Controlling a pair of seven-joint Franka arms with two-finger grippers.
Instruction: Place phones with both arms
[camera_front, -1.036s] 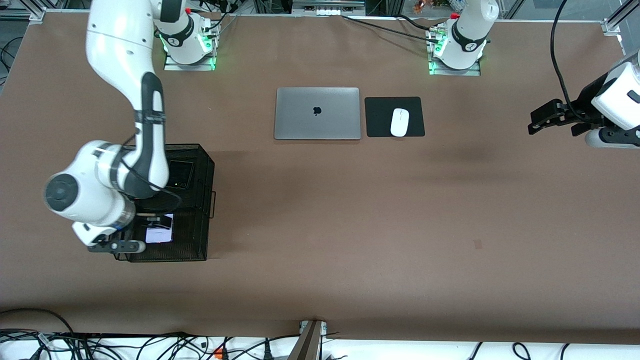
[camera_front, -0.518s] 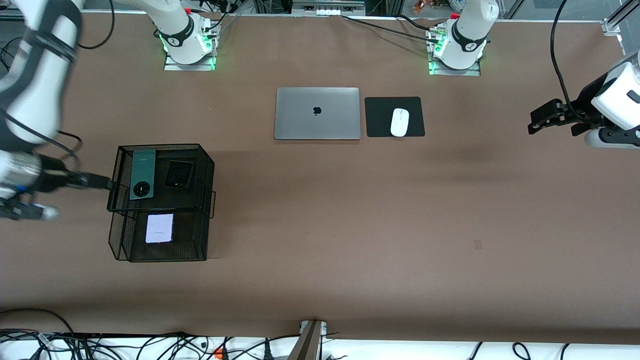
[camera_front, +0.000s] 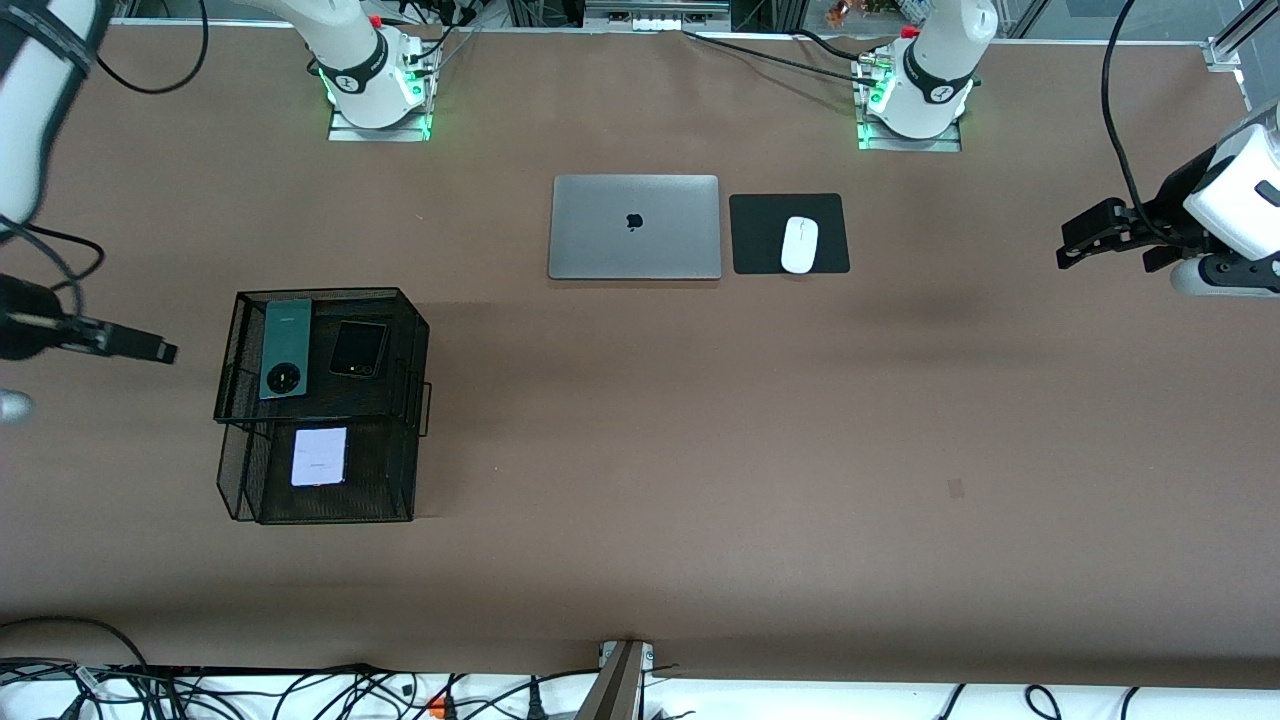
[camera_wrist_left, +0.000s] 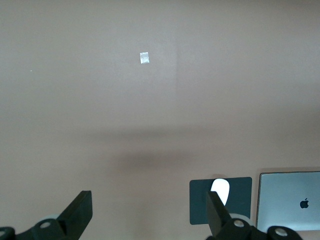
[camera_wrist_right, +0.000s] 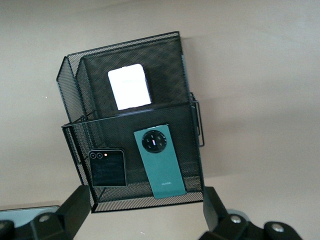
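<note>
A black mesh two-tier rack (camera_front: 415, 345) stands toward the right arm's end of the table. Its upper tier holds the dark green phone (camera_front: 283, 348) and the black phone (camera_front: 358, 348) side by side. The pale lilac phone (camera_front: 319, 456) lies in the lower tier, nearer the front camera. All three show in the right wrist view: the green phone (camera_wrist_right: 160, 162), the black phone (camera_wrist_right: 106, 167), the lilac phone (camera_wrist_right: 129, 86). My right gripper (camera_front: 150, 349) is open and empty beside the rack, over bare table (camera_wrist_right: 145, 212). My left gripper (camera_front: 1068, 248) is open and empty (camera_wrist_left: 148, 212), waiting over the left arm's end.
A closed silver laptop (camera_front: 634, 227) and a white mouse (camera_front: 799, 244) on a black pad (camera_front: 760, 235) lie between the arm bases. A small pale mark (camera_front: 955, 488) is on the brown table. Cables run along the front edge.
My right arm has pulled away from the rack's lower tier toward the table's end, leaving the lilac phone there. The left arm has not moved.
</note>
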